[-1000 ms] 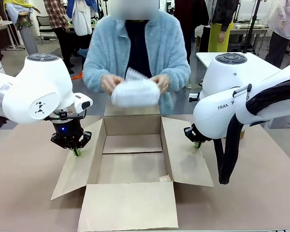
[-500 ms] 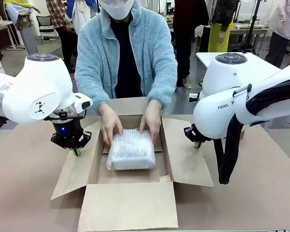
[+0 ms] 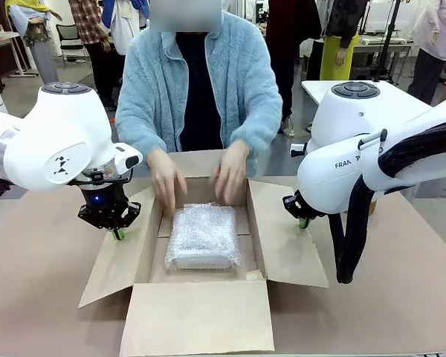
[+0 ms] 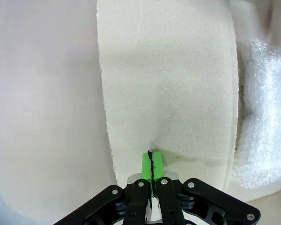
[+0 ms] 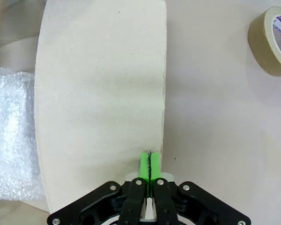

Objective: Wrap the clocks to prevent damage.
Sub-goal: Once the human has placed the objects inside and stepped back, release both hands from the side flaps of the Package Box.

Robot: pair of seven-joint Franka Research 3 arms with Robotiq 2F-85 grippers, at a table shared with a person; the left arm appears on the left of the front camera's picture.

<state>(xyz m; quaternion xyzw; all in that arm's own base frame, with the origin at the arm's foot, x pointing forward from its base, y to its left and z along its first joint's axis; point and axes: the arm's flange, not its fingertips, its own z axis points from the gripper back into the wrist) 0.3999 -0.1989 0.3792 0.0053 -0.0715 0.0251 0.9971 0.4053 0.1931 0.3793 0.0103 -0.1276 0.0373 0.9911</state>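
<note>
A: State of left jaws and right jaws?
B: Both pressed together, tips resting on the box side flaps.
A: Task item location?
B: Bubble-wrapped bundle lies inside the box, between both jaws.

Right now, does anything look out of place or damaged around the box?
Nothing stands out. The bubble-wrapped bundle lies flat in the open cardboard box; the left gripper and right gripper, both shut, sit at its side flaps.

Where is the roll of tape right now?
In the right wrist view, the tape roll lies on the table at upper right, apart from the box flap by the right gripper.
</note>
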